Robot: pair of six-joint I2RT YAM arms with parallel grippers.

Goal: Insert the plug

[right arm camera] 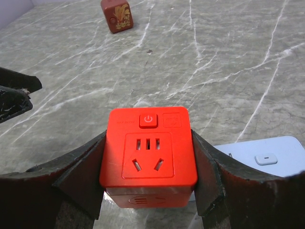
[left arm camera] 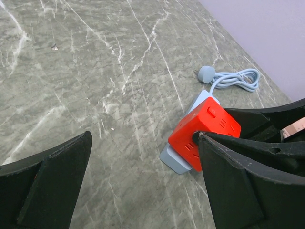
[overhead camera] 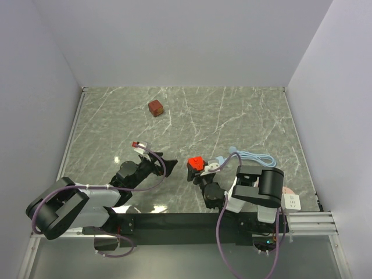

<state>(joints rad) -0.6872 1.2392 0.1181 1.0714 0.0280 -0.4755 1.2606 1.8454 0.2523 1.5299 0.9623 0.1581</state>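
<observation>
Plug [right arm camera: 148, 152] is being pinched between the right fingers [right arm camera: 81, 176], tilted over the end of the strip [left arm camera: 171, 160], seemingly lining up its prongs; left fingers [left arm camera: 52, 181] are hanging spread, empty.

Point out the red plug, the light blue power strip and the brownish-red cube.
red plug [right arm camera: 148, 152]: right wrist view, on its socket face.
light blue power strip [right arm camera: 286, 150]: right wrist view, on its top face.
brownish-red cube [overhead camera: 155, 108]: top external view, on its upper face.
</observation>
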